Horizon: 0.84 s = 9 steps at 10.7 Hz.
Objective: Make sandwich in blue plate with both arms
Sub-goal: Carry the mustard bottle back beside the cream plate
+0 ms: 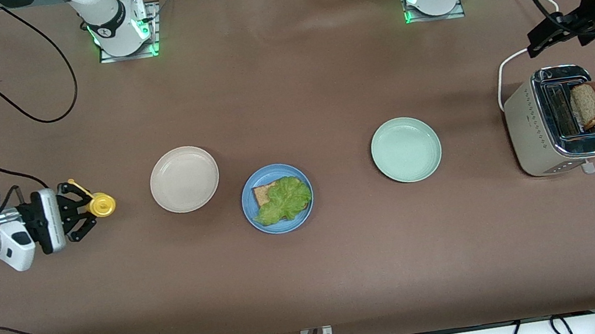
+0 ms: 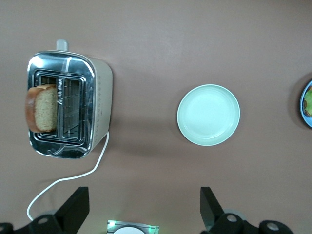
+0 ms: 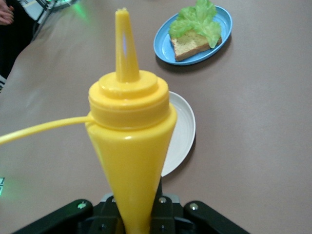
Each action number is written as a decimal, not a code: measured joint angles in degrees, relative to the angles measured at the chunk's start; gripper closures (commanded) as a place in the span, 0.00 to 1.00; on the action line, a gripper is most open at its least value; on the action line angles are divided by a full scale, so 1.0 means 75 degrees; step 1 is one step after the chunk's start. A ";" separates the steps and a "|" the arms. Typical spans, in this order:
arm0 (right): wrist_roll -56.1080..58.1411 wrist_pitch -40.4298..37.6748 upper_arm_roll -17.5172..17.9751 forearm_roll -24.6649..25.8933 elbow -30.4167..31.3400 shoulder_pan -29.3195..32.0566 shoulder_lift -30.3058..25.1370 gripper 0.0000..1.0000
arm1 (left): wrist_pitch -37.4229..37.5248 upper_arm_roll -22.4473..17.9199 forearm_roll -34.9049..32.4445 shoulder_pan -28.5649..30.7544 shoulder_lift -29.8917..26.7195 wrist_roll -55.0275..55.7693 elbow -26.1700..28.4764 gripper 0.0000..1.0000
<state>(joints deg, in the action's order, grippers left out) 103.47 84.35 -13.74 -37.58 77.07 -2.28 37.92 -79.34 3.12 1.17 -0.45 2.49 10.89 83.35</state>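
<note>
No text, brand, number or sign can be read anywhere in these views but the brand name on the toaster's top, seemingly "WHALL". The toaster (image 1: 559,119) also shows a row of small marks along its side, too small to make out, and the yellow bottle (image 3: 130,146) is plain. The plates bear no lettering.

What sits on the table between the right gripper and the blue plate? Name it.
The beige plate, empty. In the front view it lies between the right gripper, shut on the yellow squeeze bottle, and the blue plate.
</note>
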 measured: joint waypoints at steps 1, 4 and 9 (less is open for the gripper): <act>0.0615 -0.0011 0.0000 -0.0208 0.0331 0.0219 -0.0010 0.84 | -0.0047 -0.0004 0.0000 0.0163 -0.0062 0.0002 0.0031 0.00; 0.2657 -0.0032 0.0001 -0.0682 0.1344 0.0858 -0.0012 0.84 | -0.0504 -0.0004 -0.0259 0.0440 -0.0091 -0.0007 0.0737 0.00; 0.5256 -0.0120 0.0014 -0.1061 0.2043 0.1896 0.0223 0.84 | -0.1830 -0.0031 -0.1369 0.0460 -0.0075 -0.0437 0.1491 0.00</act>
<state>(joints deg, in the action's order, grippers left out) 142.90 83.45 -13.64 -45.54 92.39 11.94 39.59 -93.07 2.89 -9.10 3.00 1.93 7.62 94.54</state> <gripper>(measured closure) 0.824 0.000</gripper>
